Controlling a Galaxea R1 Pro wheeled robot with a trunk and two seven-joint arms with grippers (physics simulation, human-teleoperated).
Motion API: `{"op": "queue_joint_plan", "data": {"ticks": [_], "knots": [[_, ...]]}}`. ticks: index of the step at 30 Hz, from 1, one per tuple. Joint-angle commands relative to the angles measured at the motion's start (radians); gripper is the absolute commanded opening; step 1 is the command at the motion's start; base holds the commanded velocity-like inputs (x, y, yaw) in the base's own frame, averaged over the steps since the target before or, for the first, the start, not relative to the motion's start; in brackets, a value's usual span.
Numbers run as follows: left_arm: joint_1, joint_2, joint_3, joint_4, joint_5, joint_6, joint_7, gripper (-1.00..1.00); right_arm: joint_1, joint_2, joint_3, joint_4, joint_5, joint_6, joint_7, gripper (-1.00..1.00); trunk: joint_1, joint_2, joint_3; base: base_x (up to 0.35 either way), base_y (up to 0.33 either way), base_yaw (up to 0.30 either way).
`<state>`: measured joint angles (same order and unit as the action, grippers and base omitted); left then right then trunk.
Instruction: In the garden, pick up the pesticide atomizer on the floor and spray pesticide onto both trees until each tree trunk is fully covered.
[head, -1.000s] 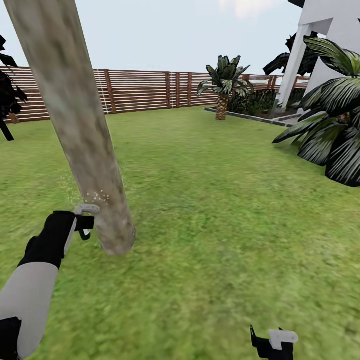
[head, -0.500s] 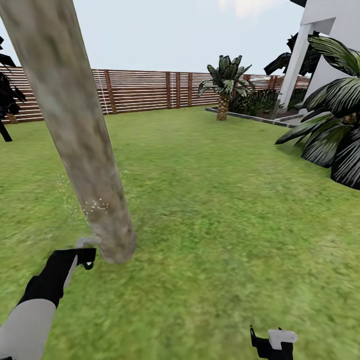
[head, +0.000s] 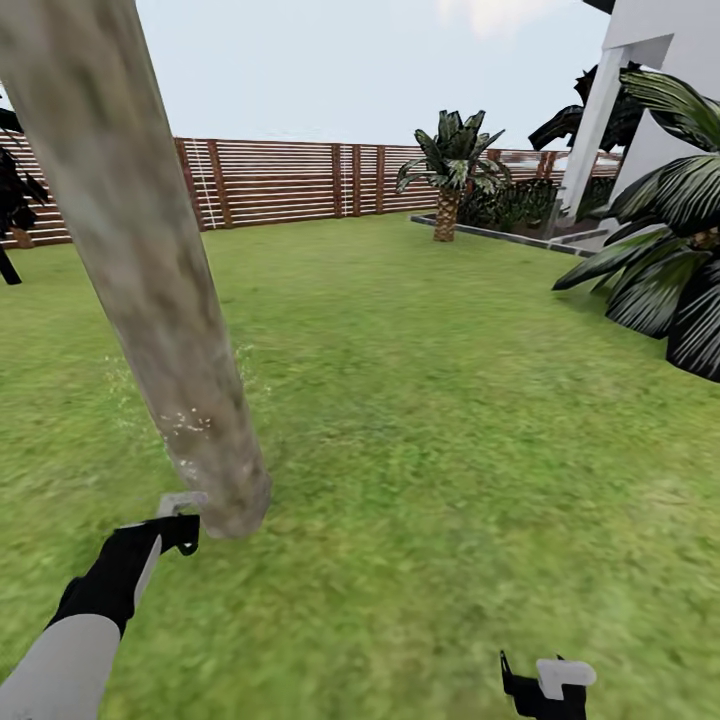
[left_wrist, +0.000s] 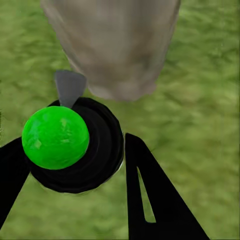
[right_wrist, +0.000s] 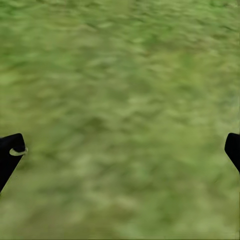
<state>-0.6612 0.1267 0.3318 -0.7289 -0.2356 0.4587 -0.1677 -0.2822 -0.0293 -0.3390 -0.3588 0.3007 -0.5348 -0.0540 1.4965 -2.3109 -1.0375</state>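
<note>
While the robot stands on grass, these lines run from largest thing to smallest.
Garden: a wide green lawn (head: 430, 400) reaches to a brown slatted fence (head: 280, 182) on the far side, with a white house (head: 660, 90) at the far right.
Tree: a thick, pale mottled trunk (head: 150, 270) leans at the near left; pale specks dot its lower part, just above the base.
Palms: a broad dark-leaved one (head: 665, 260) sits at the right edge, a smaller one (head: 447, 165) far off by the fence.
Left gripper (left_wrist: 75, 155): low at the near left, its fingers pinch the spray bottle.
Spray bottle (left_wrist: 75, 145): a dark body with a bright green ball on it, its grey nozzle (head: 180, 500) just beside the trunk's foot.
Right gripper (right_wrist: 120, 150): fingers spread wide over bare grass, near right.
</note>
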Motion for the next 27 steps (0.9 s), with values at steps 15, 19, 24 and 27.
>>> {"op": "queue_joint_plan", "data": {"ticks": [15, 19, 24, 27], "knots": [[0.001, -0.002, -0.001, 0.014, 0.001, 0.001, 0.003, -1.0, 0.0, -0.001, 0.0, 0.001, 0.0, 0.001, 0.0, 1.0, 0.0, 0.0, 0.0, 0.102, -0.06, 0.0], [0.002, 0.0, 0.002, -0.054, -0.002, 0.002, 0.004, -1.0, 0.0, -0.001, 0.0, 0.001, 0.0, 0.001, 0.0, 1.0, 0.0, 0.0, 0.0, -0.108, -0.266, 0.0], [0.002, -0.003, 0.005, -0.058, 0.0, 0.002, 0.006, -1.0, 0.0, 0.0, 0.0, 0.001, 0.0, 0.001, 0.0, 1.0, 0.0, 0.0, 0.0, -0.22, -0.22, 0.187], [0.001, -0.003, 0.006, -0.073, 0.001, 0.005, 0.005, -1.0, 0.0, 0.0, 0.0, 0.001, 0.0, 0.0, 0.0, 1.0, 0.0, 0.0, 0.0, -0.273, -0.167, 0.276]]}}
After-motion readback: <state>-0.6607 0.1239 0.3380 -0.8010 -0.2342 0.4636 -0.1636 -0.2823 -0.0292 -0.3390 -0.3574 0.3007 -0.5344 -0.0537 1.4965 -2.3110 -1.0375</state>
